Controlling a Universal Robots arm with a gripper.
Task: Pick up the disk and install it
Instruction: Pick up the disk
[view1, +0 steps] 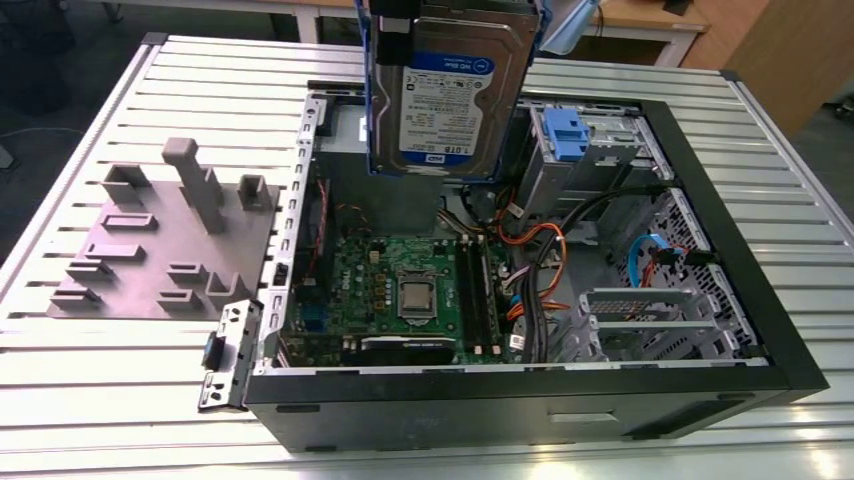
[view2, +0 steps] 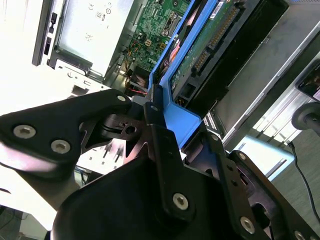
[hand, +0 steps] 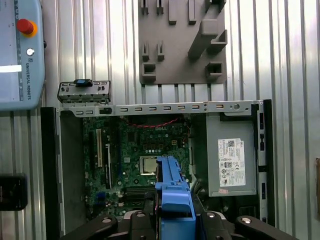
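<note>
One open computer case (view1: 534, 405) lies on its side on the ribbed metal desk (view1: 107, 400), its black walls forming a rectangular rim around the exposed inside. Strips of the desk's slats show along every side of the case. The disk (view1: 447, 95) hangs upright above the far part of this opening, lifted apart from the case floor. Its white-and-blue label faces the exterior view and its silver body is edged by a bright blue plastic frame. In the second wrist view the hand (view2: 182, 117) is closed on the disk, with two black fingers (view2: 152, 105) pressing that blue frame from both sides. In the first wrist view the disk (hand: 172, 192) shows edge-on over the green circuit board (hand: 135, 155). To the exterior view's right of the disk stands a metal drive cage (view1: 607, 150) with one small blue tab, and orange and blue cables (view1: 541, 240) loop below it. A grey metal box (hand: 232, 160) with a white sticker fills one corner of the case. Outside the case, on the exterior view's left, sit one matte grey block (view1: 147, 250) with pegs and slots and one small metal bracket (view1: 227, 355), which lies just beside the case's corner.
</note>
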